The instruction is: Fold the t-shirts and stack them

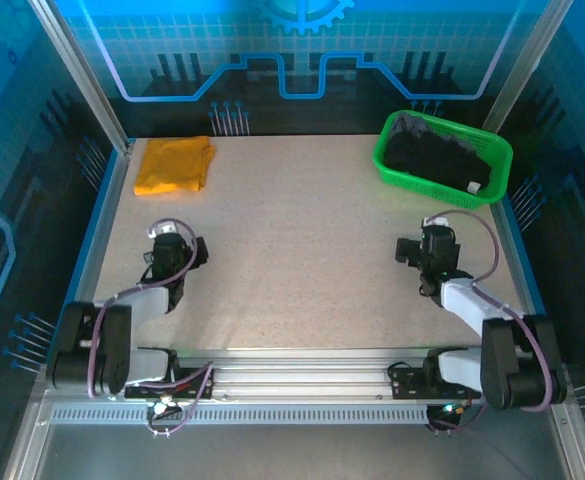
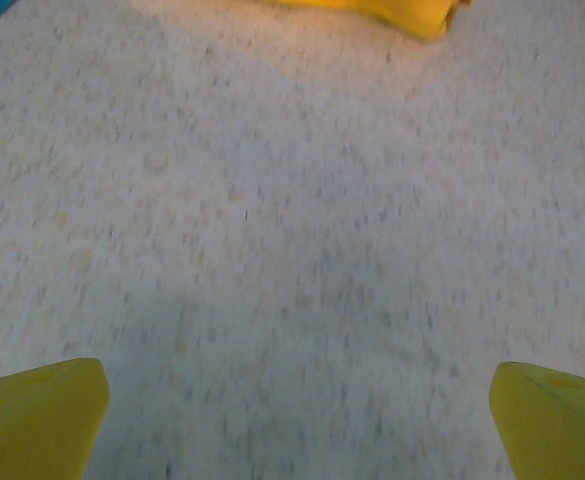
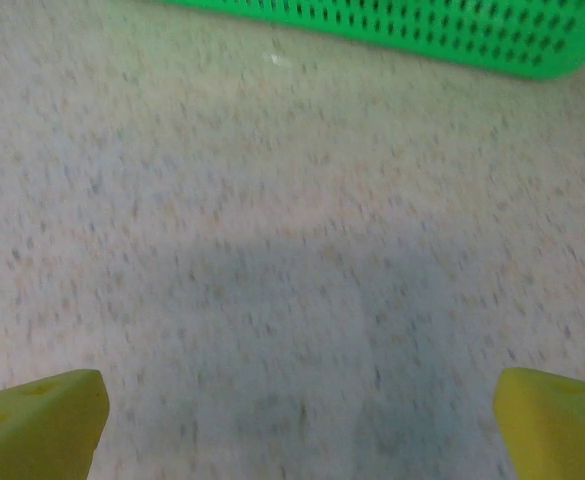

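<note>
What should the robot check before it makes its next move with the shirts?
1. Left pincer open, holding nothing: ok.
2. Right pincer open, holding nothing: ok.
3. Orange t-shirt folded at the far left corner of the table: ok.
4. Black t-shirts out of the green basket: not ok, they lie inside.
5. Number of black t-shirts: cannot tell, they are bunched together.

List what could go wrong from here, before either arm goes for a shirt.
1. The black t-shirts lie bunched in the green mesh basket. The open right gripper might lift several at once, or drag the basket, which sits near the far right edge of the table.
2. The orange-yellow t-shirt lies folded near the far left corner. A careless pass by the open left gripper could unfold it.
</note>
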`<action>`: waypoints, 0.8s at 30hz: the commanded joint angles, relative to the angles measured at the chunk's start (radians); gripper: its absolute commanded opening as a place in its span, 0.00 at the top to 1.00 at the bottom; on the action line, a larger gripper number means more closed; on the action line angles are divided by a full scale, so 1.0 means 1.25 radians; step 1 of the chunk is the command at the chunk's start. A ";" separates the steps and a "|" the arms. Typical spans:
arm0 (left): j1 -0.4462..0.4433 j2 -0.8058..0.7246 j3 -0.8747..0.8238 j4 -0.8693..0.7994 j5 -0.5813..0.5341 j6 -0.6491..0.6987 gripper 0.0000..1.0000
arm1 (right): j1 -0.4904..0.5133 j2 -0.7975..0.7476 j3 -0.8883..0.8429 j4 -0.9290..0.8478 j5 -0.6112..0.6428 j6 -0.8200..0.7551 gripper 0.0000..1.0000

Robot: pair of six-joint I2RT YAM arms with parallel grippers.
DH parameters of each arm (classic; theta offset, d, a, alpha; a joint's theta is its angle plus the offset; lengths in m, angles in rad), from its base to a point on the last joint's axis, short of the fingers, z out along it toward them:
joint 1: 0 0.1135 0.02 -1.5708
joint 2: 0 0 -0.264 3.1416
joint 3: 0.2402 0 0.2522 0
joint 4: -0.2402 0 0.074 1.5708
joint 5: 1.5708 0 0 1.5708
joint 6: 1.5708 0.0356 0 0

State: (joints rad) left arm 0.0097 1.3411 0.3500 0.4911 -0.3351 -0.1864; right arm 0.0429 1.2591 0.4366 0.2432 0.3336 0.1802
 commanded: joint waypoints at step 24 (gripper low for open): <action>-0.004 0.166 0.008 0.374 0.136 0.112 0.01 | 0.040 0.195 -0.019 0.437 -0.084 -0.123 0.00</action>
State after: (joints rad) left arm 0.0090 1.5505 0.3573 0.9623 -0.1852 -0.0681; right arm 0.0864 1.4971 0.3946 0.7513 0.2092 0.0399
